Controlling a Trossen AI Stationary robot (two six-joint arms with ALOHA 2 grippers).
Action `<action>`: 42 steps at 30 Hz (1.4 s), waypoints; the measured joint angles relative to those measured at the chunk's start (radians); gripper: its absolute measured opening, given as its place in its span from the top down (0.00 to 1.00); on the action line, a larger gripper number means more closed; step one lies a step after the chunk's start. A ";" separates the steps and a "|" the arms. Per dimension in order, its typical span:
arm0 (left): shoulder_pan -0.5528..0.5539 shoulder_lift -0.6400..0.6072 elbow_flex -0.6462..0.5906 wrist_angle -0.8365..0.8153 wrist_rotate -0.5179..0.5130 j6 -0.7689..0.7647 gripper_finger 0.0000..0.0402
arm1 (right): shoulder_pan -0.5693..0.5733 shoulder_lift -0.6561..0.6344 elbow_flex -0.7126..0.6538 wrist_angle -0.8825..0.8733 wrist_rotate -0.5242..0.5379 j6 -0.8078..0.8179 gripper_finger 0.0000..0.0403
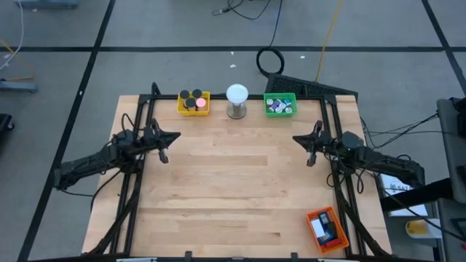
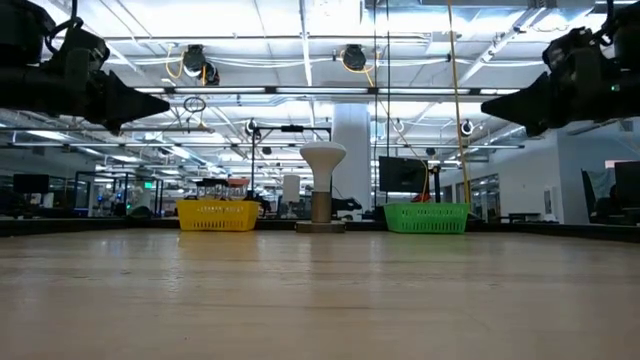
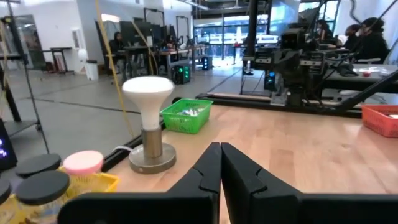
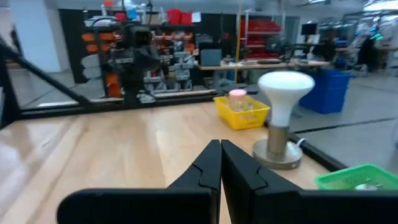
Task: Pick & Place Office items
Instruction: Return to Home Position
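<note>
Jaws pressed together on both sides: my left gripper (image 3: 221, 146) hangs above the tabletop near its left edge, my right gripper (image 4: 221, 143) near its right edge. Along the far edge, black caps (image 1: 191, 95) and a pink disc (image 1: 200, 104) fill the yellow tray (image 1: 207, 110); small items (image 1: 277, 107) fill the green tray (image 1: 293, 97).

Smooth wood table (image 1: 233, 185); latticed plastic yellow tray (image 2: 217, 216) and green tray (image 2: 427, 218); matt white flared bulb, metal stand (image 3: 152, 163).
</note>
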 joint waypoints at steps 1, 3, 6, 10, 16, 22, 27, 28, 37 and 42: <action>0.016 0.001 -0.001 0.000 0.013 0.001 0.98 | 0.000 0.001 0.000 0.004 0.012 -0.002 1.00; 0.043 0.000 -0.002 0.001 0.040 -0.007 0.99 | 0.000 0.007 0.000 0.005 0.036 -0.009 1.00; 0.076 0.000 -0.003 0.013 0.075 -0.054 0.98 | -0.008 0.019 0.000 0.003 0.059 -0.008 1.00; 0.097 0.001 -0.003 0.035 0.088 -0.092 0.94 | -0.046 0.052 0.000 0.004 0.084 -0.035 1.00; 0.098 0.001 -0.004 0.024 0.085 -0.099 0.92 | -0.114 0.104 0.000 0.007 0.089 -0.087 1.00; 0.098 0.001 -0.004 0.030 0.077 -0.091 0.95 | -0.141 0.126 0.000 0.010 0.089 -0.119 1.00; 0.098 0.001 -0.004 0.039 0.077 -0.091 0.99 | -0.140 0.126 0.000 0.012 0.089 -0.111 1.00; 0.098 0.001 -0.004 0.040 0.077 -0.091 0.99 | -0.140 0.126 0.000 0.012 0.089 -0.111 1.00; 0.098 0.001 -0.004 0.039 0.077 -0.092 0.92 | -0.140 0.126 0.000 0.014 0.089 -0.111 1.00; 0.098 0.001 -0.004 0.040 0.077 -0.093 0.91 | -0.140 0.126 0.000 0.014 0.089 -0.111 1.00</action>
